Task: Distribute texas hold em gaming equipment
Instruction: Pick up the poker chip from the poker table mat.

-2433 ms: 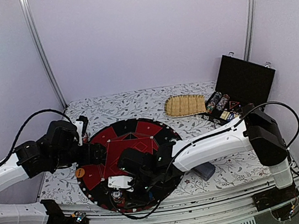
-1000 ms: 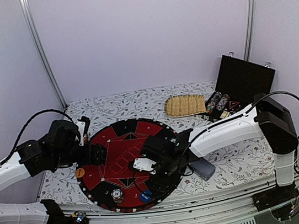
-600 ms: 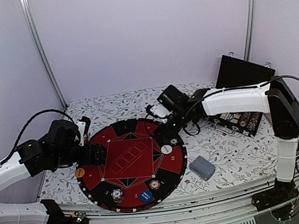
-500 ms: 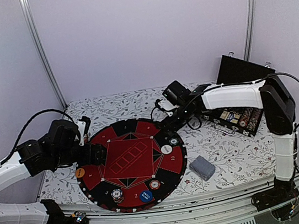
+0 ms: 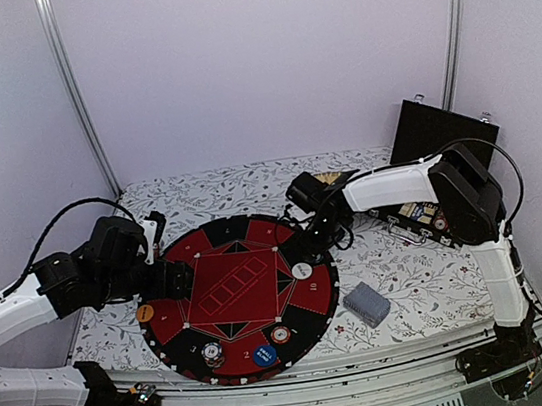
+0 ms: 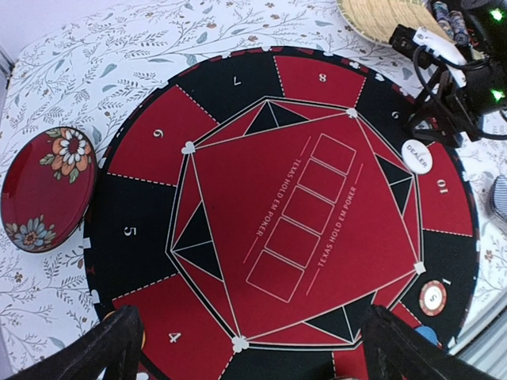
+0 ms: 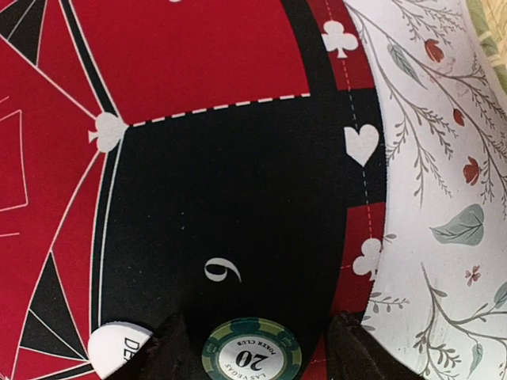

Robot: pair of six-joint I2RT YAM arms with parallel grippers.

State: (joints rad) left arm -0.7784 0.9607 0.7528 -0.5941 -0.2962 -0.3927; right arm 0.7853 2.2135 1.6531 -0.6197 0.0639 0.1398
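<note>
A green poker chip (image 7: 252, 356) marked 20 lies on the black sector 9 of the round red-and-black poker mat (image 5: 225, 292). My right gripper (image 7: 261, 355) stands open around the chip, with a gap on each side. The white dealer button (image 5: 303, 270) sits just beside it. In the top view that gripper (image 5: 317, 245) covers the chip at the mat's right edge. An orange button (image 5: 145, 313), a pale chip (image 5: 211, 353), a blue button (image 5: 263, 356) and a red chip (image 5: 283, 335) lie along the mat's near rim. My left gripper (image 6: 257, 360) hangs open and empty over the mat's left side.
A grey-blue card deck (image 5: 368, 303) lies on the floral cloth right of the mat. An open black case (image 5: 432, 213) with chip rows stands at the back right, behind my right arm. The straw tray (image 6: 380, 14) is at the back. A red flowered dish (image 6: 47, 186) sits left of the mat.
My right gripper swung from the mat's near side to the back of the table, then came down over the green chip at sector 9. The left arm has not moved.
</note>
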